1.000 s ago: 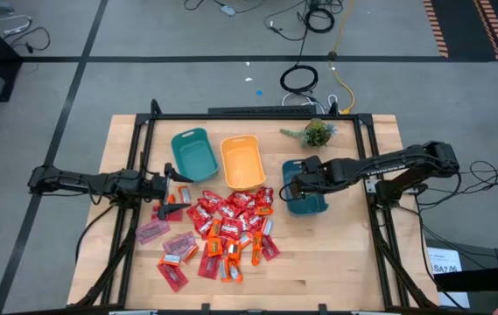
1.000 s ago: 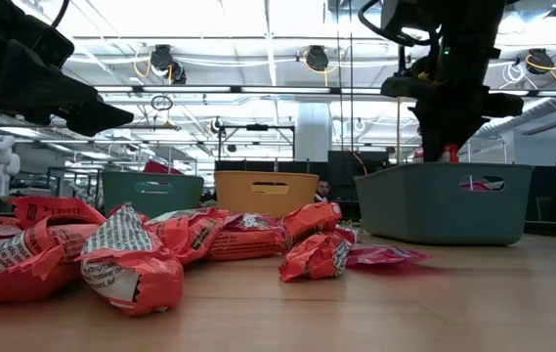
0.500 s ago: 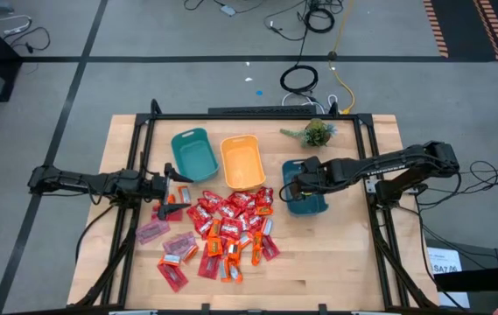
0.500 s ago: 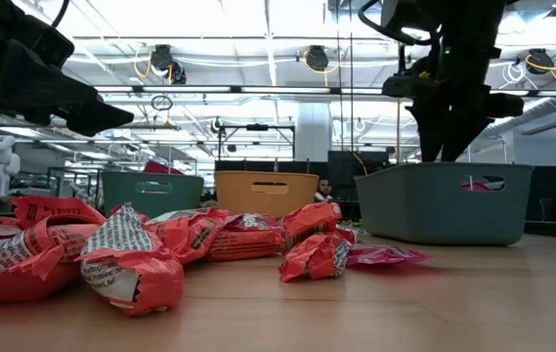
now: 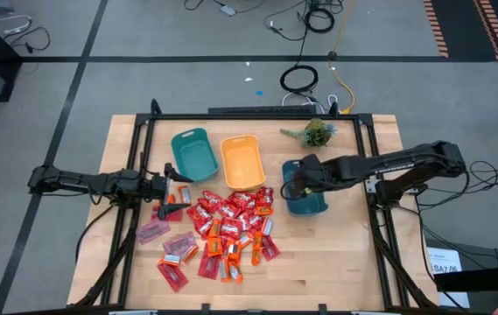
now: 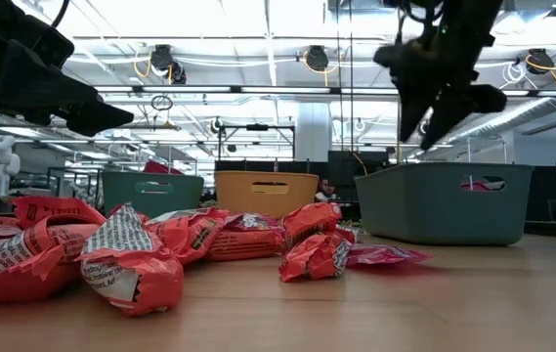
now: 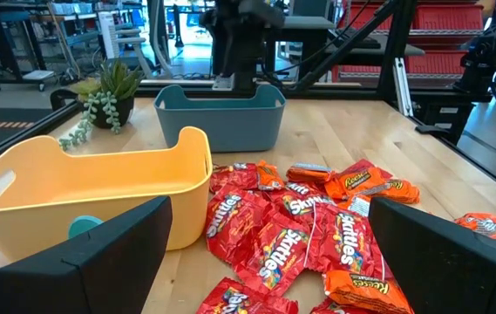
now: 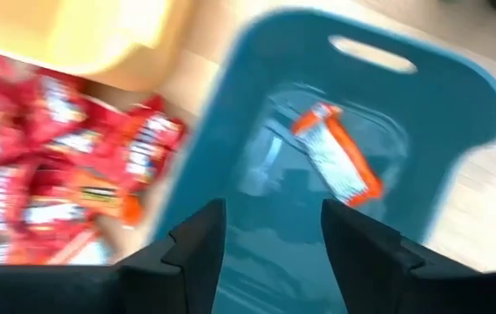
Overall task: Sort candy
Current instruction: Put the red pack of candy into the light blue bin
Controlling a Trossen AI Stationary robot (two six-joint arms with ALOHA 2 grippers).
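Orange-wrapped candy point(image 8: 336, 151) lies in the teal bin point(image 8: 457, 105); right gripper point(image 8: 269, 231) above it, fingers parted and empty, should lift clear.

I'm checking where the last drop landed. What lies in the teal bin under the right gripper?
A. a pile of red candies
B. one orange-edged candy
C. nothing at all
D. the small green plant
B: the right wrist view shows a single orange-edged candy on the floor of the teal bin, with the right gripper open and empty above it.
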